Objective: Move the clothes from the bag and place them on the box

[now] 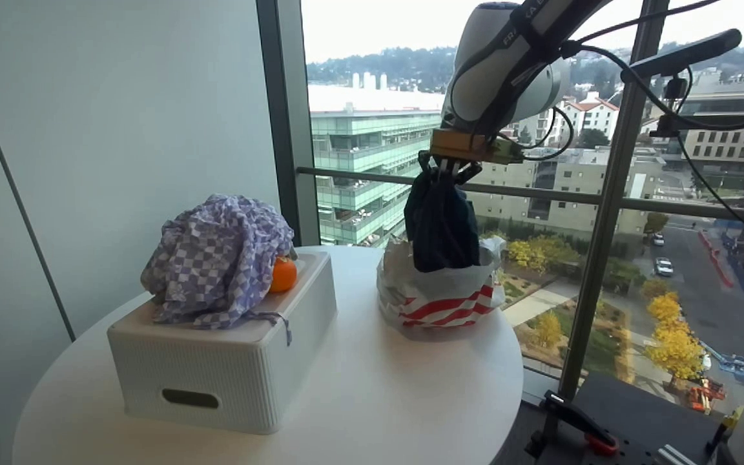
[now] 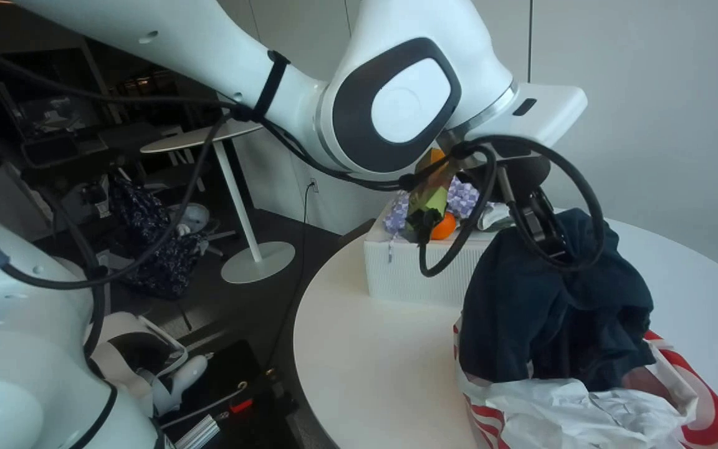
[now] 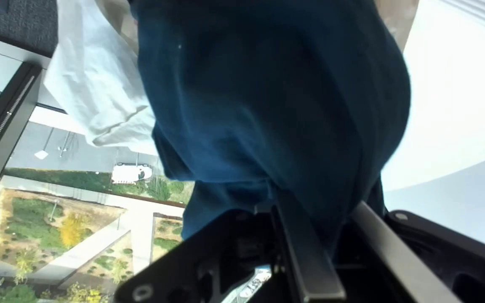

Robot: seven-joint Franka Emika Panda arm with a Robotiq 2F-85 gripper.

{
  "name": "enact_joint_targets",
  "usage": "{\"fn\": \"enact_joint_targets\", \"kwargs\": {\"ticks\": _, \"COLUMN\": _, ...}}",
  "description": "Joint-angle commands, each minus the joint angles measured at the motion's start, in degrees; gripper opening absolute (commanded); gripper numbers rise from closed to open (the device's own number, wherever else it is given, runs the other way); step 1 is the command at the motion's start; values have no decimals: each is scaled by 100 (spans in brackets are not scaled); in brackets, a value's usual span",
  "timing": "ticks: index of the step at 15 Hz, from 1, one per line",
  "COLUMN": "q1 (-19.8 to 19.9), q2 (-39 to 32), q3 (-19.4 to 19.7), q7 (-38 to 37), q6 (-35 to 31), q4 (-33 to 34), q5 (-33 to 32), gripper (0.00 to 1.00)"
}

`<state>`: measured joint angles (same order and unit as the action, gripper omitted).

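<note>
On one round white table (image 1: 378, 394) stand one pale box (image 1: 223, 365) and one white bag (image 1: 440, 297) with red stripes, well apart; in an exterior view the bag lies between 2 and 3 o'clock from the box. Over the bag reaches one arm (image 1: 477, 97), entering from 1 o'clock, with one gripper (image 1: 448, 170) at its end. Its two fingers (image 3: 310, 252) stand close together, and one dark blue garment (image 1: 443, 226) is pinched between them by its upper part. The garment hangs toward 6 o'clock, its lower end down in the bag's mouth, where the rim hides it; whether it touches anything inside, I cannot tell. On top of the box sit one heap of purple checked cloth (image 1: 217, 258), one thin strap (image 1: 289, 330) trailing from it between 4 and 5 o'clock, and one round orange object (image 1: 283, 274) just beside the heap, between 3 and 4 o'clock from its middle. The box's near wall has one dark slot (image 1: 190, 398). Seen from the wrist, the bag's white edge shows at 10 o'clock.
</note>
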<state>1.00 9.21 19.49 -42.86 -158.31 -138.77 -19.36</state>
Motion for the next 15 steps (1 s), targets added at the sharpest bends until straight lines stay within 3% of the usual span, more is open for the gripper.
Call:
{"fn": "enact_joint_targets", "kwargs": {"ticks": 1, "q1": 701, "q2": 791, "q3": -919, "q7": 80, "q6": -50, "q4": -79, "q5": -100, "gripper": 7}}
{"fn": "enact_joint_targets", "kwargs": {"ticks": 5, "q1": 1096, "q2": 1124, "q3": -1802, "q7": 131, "q6": 146, "q4": 332, "q5": -101, "gripper": 7}}
{"fn": "enact_joint_targets", "kwargs": {"ticks": 10, "q1": 1358, "q2": 1059, "q3": -2951, "q7": -155, "q6": 656, "q4": 1423, "q5": -580, "gripper": 7}}
{"fn": "enact_joint_targets", "kwargs": {"ticks": 15, "q1": 1170, "q2": 312, "q3": -3888, "q7": -548, "q6": 1498, "q4": 2871, "q5": -1591, "gripper": 7}}
